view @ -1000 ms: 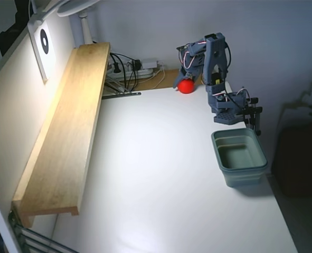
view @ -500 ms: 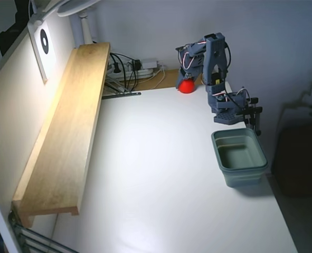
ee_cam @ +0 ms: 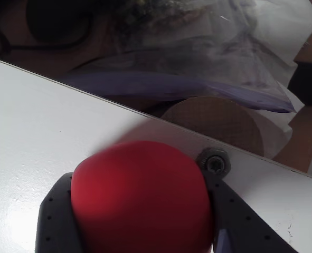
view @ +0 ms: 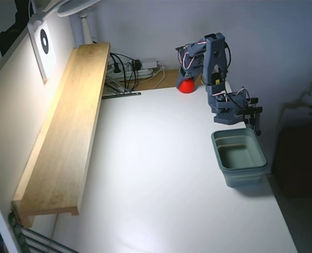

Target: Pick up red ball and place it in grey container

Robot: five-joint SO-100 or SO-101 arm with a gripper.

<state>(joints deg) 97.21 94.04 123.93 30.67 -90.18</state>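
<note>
The red ball [view: 186, 86] sits at the far edge of the white table [view: 156, 174], left of the arm's base [view: 229, 112]. My gripper [view: 186, 83] reaches down over it. In the wrist view the red ball [ee_cam: 142, 197] fills the lower middle, and my gripper [ee_cam: 137, 176] is shut on it, with a dark finger [ee_cam: 55, 216] pressed against its left side and another against its right. The ball appears to rest on the table. The grey container [view: 238, 133], a grey-green tub, stands empty near the table's right edge, in front of the base.
A long wooden shelf [view: 66, 132] runs along the left side. A power strip with cables [view: 129, 68] lies at the back, left of the ball. Beyond the table edge the wrist view shows a round wooden piece [ee_cam: 214, 118] and plastic wrap [ee_cam: 198, 58].
The ball has shifted very slightly towards the back edge and the fingers have settled closer around it. The tub and the arm's base have not moved.
</note>
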